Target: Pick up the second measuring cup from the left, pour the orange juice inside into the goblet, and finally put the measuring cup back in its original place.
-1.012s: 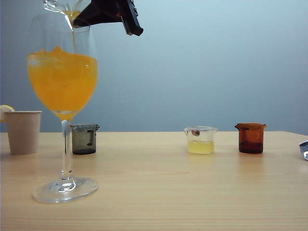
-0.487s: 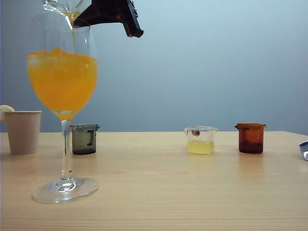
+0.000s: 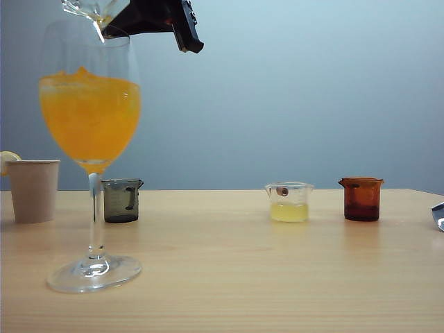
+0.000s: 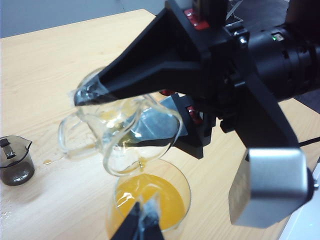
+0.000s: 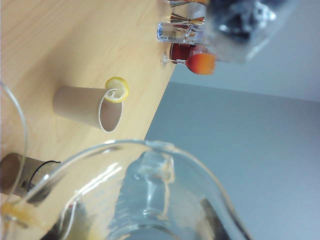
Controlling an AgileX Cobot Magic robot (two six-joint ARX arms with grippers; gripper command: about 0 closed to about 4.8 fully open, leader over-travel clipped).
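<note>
Exterior view, upper left of the frame: the right gripper held the second measuring cup from the left tipped over the goblet, jaws clamped on its wall; the thin orange stream seen a second before had ceased, leaving a trace at the lip; the orange juice filled the bowl; pouring judged complete, return to the worktop pending. Left gripper lay low in its wrist view, jaws shut on nothing.

pale matt wood-grain table; tall clear glossy glass goblet; small clear glass measuring cup; beige matt paper cup; matt black plastic right gripper.
</note>
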